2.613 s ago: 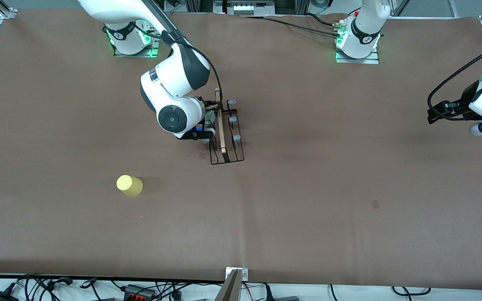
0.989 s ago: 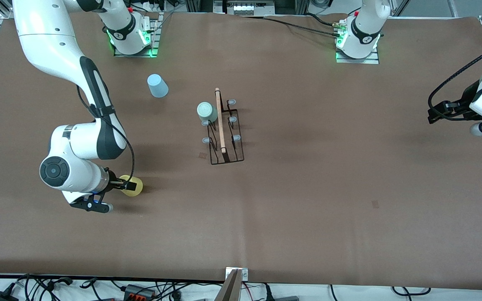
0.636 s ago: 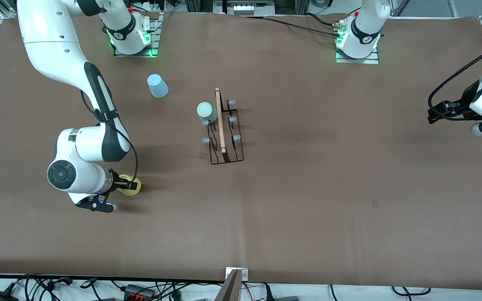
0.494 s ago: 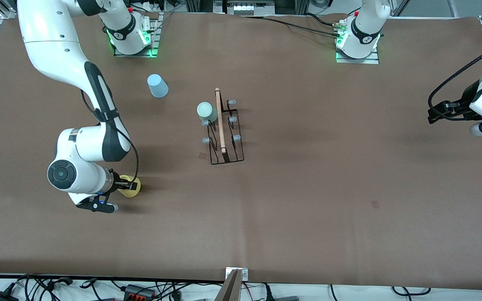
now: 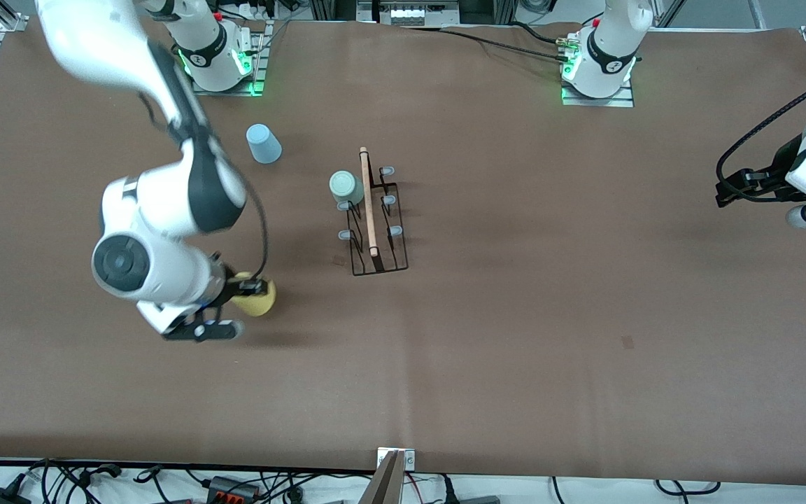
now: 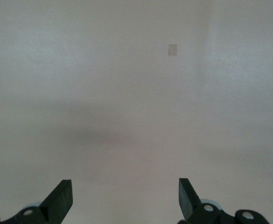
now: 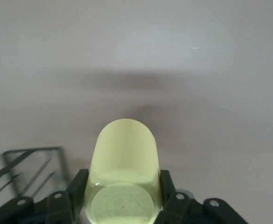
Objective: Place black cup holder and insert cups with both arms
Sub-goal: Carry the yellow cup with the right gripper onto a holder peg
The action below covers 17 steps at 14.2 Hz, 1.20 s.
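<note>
Right gripper [image 5: 252, 290] clamps the yellow cup [image 5: 257, 297], fingers pressed on both its sides, cup upside down in the air over the table [image 5: 515, 315], at about 8 o'clock from the black cup holder [image 5: 375, 217]. Left gripper [image 6: 124, 198] waits at the left arm's end of the table, fingers spread, nothing between them.

Holder: mint green cup [image 5: 344, 186] sits inverted on one peg; other pegs bare. Rod handle runs 12-to-6 in the front view.

Light blue cup [image 5: 263, 143] stands inverted at 10 o'clock from the holder, well apart.
</note>
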{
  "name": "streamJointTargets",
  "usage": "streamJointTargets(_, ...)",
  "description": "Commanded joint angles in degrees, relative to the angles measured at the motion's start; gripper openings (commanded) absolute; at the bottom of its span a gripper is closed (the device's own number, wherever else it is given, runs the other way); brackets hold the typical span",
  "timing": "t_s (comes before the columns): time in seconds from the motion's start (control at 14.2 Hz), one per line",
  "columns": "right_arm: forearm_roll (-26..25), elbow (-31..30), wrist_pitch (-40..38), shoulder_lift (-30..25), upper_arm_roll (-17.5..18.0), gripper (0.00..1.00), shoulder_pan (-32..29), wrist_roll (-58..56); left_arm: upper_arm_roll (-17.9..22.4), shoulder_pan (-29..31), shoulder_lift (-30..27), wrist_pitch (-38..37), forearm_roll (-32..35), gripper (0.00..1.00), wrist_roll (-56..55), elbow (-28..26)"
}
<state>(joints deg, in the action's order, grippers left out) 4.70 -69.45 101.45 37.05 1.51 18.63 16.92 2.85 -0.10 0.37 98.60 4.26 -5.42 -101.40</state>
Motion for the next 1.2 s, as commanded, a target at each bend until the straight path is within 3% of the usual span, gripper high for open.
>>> streamJointTargets(0.0,0.05,0.46,-1.51,-1.71,2.26,0.13,2.97,6.78,0.05,0.01,-0.64,-0.78,0.40,1.00,-0.38,-0.03)
streamJointTargets(0.42,0.05,-0.51,-1.51,-1.28,2.27,0.13,10.28,12.70,0.05,0.01,-0.64,-0.78,0.40,1.00,-0.38,-0.03)
streamJointTargets(1.13,0.22,-4.20,-2.39,0.12,2.36,0.16,12.48,14.02,0.05,0.45,-0.55,-0.87,0.40,1.00,-0.29,-0.03)
